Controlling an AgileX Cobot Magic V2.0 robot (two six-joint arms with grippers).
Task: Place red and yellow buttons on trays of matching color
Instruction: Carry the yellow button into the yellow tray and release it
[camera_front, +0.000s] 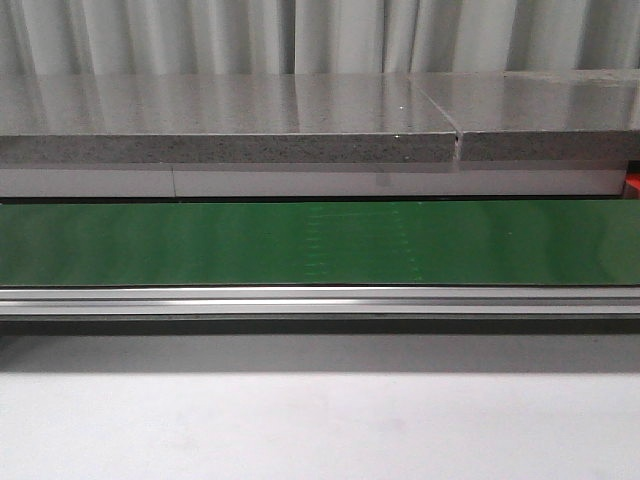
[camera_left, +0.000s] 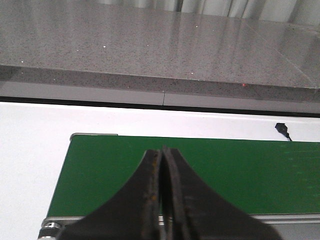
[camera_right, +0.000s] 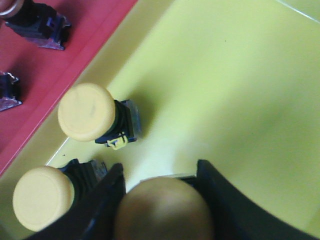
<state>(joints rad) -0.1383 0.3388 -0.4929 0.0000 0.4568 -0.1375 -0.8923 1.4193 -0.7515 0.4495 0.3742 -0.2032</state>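
Note:
In the right wrist view my right gripper (camera_right: 159, 172) hangs low over the yellow tray (camera_right: 240, 90), shut on a yellow button (camera_right: 162, 210) whose round cap fills the gap between the dark fingers. Two more yellow buttons (camera_right: 86, 112) (camera_right: 42, 197) lie on their sides on that tray near its edge. Beside it is the red tray (camera_right: 75, 45), holding two dark button bodies (camera_right: 42, 27) (camera_right: 7, 90) with their caps mostly out of frame. My left gripper (camera_left: 162, 150) is shut and empty above the green belt (camera_left: 250, 170). The front view shows neither gripper, buttons nor trays.
A green conveyor belt (camera_front: 320, 245) with a metal rail (camera_front: 320, 300) runs across the front view, with a grey stone counter (camera_front: 230, 120) behind it. A small black plug (camera_left: 283, 130) lies on the white surface past the belt.

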